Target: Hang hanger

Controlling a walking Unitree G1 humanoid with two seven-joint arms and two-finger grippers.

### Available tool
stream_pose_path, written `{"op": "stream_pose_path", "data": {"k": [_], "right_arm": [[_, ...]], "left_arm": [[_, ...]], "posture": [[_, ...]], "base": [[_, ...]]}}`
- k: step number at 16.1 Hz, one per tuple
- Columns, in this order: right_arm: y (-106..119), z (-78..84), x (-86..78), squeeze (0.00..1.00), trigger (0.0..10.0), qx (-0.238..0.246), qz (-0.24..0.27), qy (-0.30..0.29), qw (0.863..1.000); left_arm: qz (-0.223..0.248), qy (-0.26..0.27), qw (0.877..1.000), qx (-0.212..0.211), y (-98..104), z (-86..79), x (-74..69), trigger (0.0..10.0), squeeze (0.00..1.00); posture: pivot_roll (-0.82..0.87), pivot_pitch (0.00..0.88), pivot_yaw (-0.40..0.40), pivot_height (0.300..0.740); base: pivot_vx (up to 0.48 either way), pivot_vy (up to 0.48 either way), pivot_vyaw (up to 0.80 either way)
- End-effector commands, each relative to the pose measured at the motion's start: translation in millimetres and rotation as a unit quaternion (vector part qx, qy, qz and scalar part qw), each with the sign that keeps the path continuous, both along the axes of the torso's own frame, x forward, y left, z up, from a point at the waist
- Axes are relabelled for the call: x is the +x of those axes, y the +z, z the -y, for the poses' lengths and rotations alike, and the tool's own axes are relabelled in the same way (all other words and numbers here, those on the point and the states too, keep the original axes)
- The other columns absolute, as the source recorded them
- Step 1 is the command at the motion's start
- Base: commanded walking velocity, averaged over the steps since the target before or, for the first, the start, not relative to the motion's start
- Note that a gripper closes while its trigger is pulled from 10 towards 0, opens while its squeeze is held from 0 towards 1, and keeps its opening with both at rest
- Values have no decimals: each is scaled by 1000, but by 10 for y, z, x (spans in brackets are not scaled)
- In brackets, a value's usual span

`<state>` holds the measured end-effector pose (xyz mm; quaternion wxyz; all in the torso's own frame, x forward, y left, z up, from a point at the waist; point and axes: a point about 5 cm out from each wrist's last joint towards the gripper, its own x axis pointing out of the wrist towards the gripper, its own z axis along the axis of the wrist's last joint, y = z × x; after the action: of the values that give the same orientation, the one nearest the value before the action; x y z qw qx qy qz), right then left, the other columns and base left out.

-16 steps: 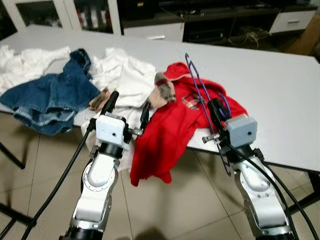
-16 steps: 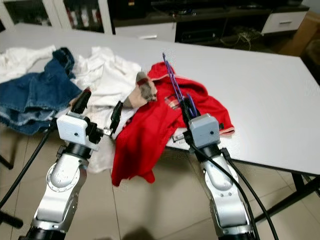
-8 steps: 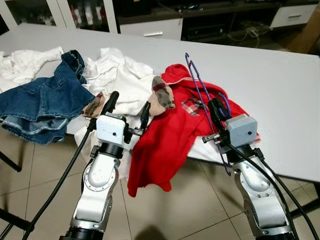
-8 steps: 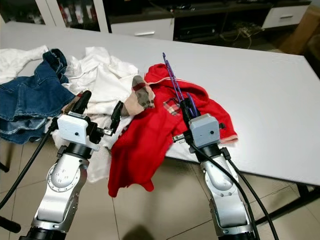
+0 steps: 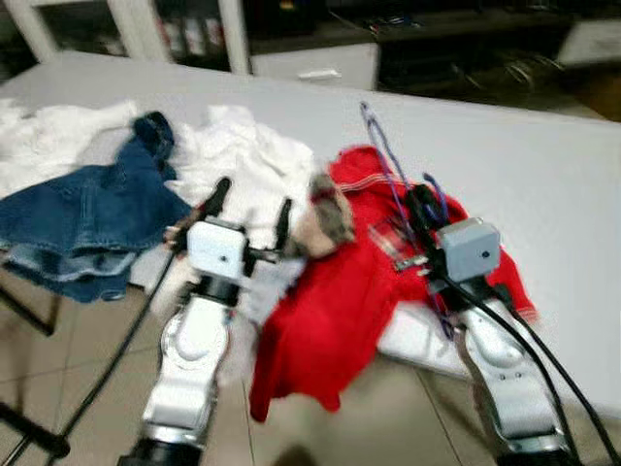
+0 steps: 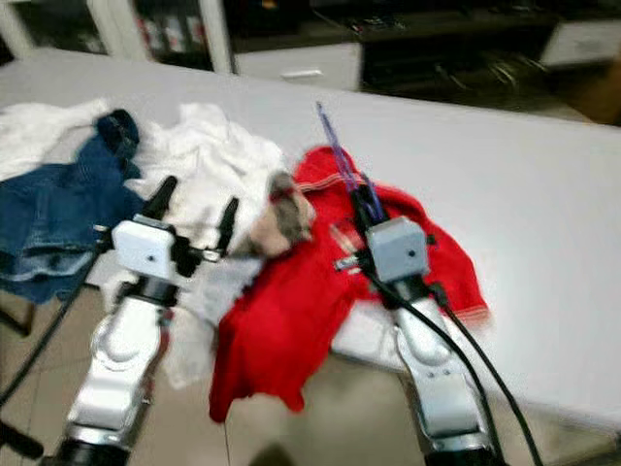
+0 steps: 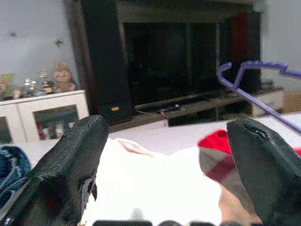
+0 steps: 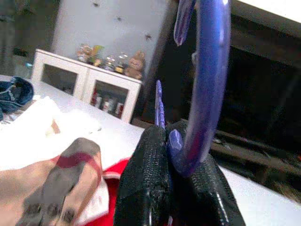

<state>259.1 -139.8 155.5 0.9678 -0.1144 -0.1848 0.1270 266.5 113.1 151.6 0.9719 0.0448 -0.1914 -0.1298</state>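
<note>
My right gripper [image 5: 419, 206] is shut on a blue plastic hanger [image 5: 385, 155], gripping it near the hook; the hanger's frame rises up and away over the red shirt. In the right wrist view the hook [image 8: 202, 84] curves up from between the closed fingers [image 8: 146, 188]. A red shirt [image 5: 340, 301] lies on the grey table [image 5: 543, 175] and drapes over its near edge. My left gripper [image 5: 250, 199] is open, held above the white clothes [image 5: 243, 160] near the table's front edge, with nothing between its fingers [image 7: 70, 160].
Blue jeans [image 5: 87, 209] hang over the table's left front edge, with more white cloth [image 5: 49, 146] behind. A plaid garment [image 5: 328, 216] lies between the white clothes and the red shirt. Dark cabinets [image 5: 388, 39] stand beyond the table. Tiled floor [image 5: 68, 369] lies below.
The whole picture has shifted and blurred, so the camera moved. Both grippers moved with it, the right one still holding the hanger.
</note>
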Motion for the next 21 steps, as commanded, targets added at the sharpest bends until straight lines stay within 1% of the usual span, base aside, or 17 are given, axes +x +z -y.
{"op": "stream_pose_path", "data": {"k": [1,7,14,15,17,18,19,20,21], "right_arm": [[45,-59,11,0,10000,3,11,10,1000],[37,-58,-2,0,10000,2,11,9,1000],[28,-55,-6,0,10000,3,10,6,1000],[29,-50,-3,0,10000,3,10,5,1000],[32,-46,-3,0,10000,2,10,4,1000],[34,-43,-2,0,10000,1,11,5,1000],[39,-34,8,0,10000,-1,11,5,1000],[41,-32,10,0,10000,-1,11,5,1000],[44,-29,10,0,10000,-2,12,4,1000]], "left_arm": [[-3,17,1000,11,-10,-97,14,10000,0],[-5,16,1000,12,-15,-95,2,10000,0],[-2,-7,1000,15,-1,-56,-10,10000,0],[-11,-23,1000,17,-15,-22,-11,10000,0],[-29,-39,998,26,-29,24,1,10000,0],[-52,-42,997,41,-38,49,44,10000,0],[-99,-35,992,69,-42,48,140,10000,0],[-109,-32,991,75,-42,40,159,10000,0],[-140,-22,986,90,-61,-25,223,10000,0]], "posture": [[76,21,25,740],[75,27,30,740],[73,29,35,740],[72,29,35,740],[70,29,33,740],[70,29,33,740],[70,29,33,740],[70,29,33,740],[69,25,28,740]], "base": [[465,0,0],[462,0,0],[0,0,0],[0,0,0],[0,0,0],[0,0,0],[0,0,0],[0,0,0],[0,0,0]]}}
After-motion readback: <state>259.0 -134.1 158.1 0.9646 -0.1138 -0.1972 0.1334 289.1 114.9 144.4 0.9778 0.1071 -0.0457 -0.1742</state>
